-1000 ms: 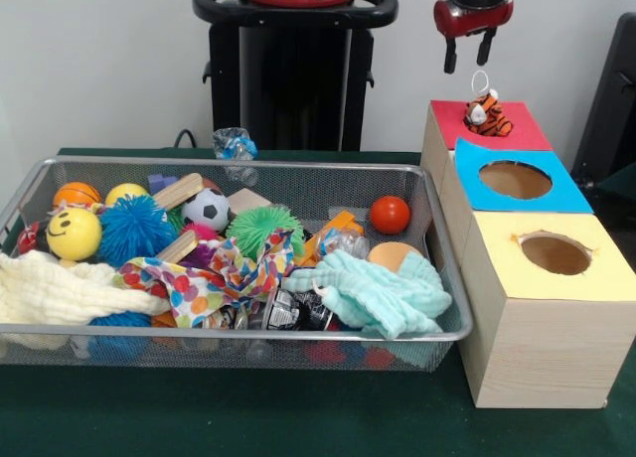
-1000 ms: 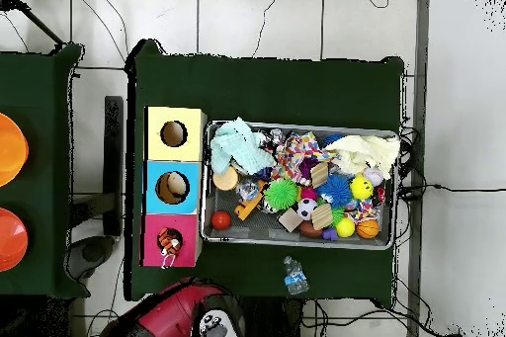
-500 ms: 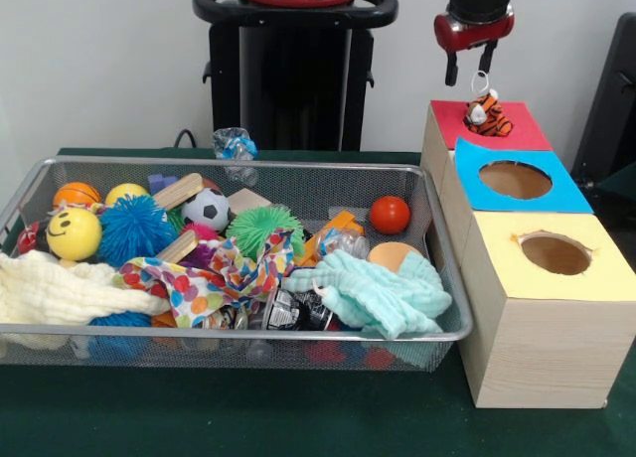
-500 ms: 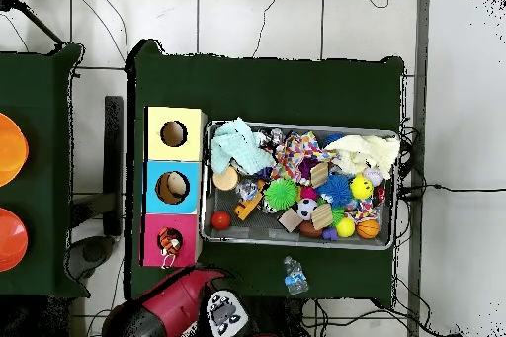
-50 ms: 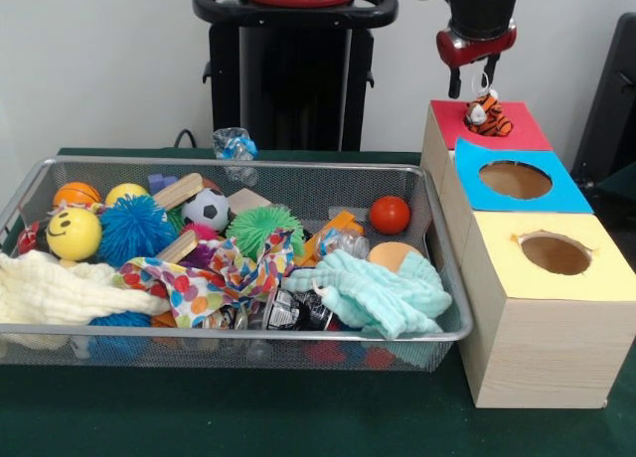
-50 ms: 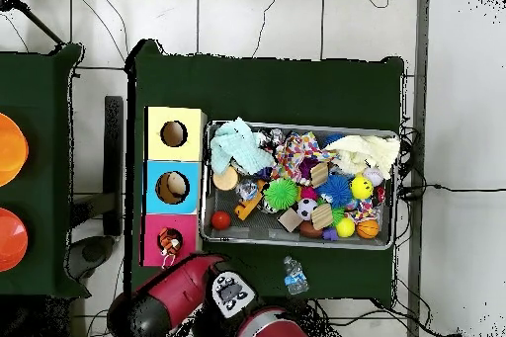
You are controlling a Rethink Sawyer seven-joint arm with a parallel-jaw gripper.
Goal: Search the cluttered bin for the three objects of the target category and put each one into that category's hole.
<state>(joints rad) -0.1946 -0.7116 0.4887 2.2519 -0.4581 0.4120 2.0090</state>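
Above the tiger toy (image 5: pixel 487 114), end effector (image 5: pixel 474 82) has dropped closer; empty.

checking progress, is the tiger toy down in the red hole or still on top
On top. The tiger toy sits on the red box, fully visible at its hole, with the open claw just above.

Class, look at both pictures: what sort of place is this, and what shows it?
Probably a robotics lab set up for a sorting test: a red and black robot arm's gripper above wooden boxes with coloured holed tops, and a wire mesh bin of toys on a green-clothed table.
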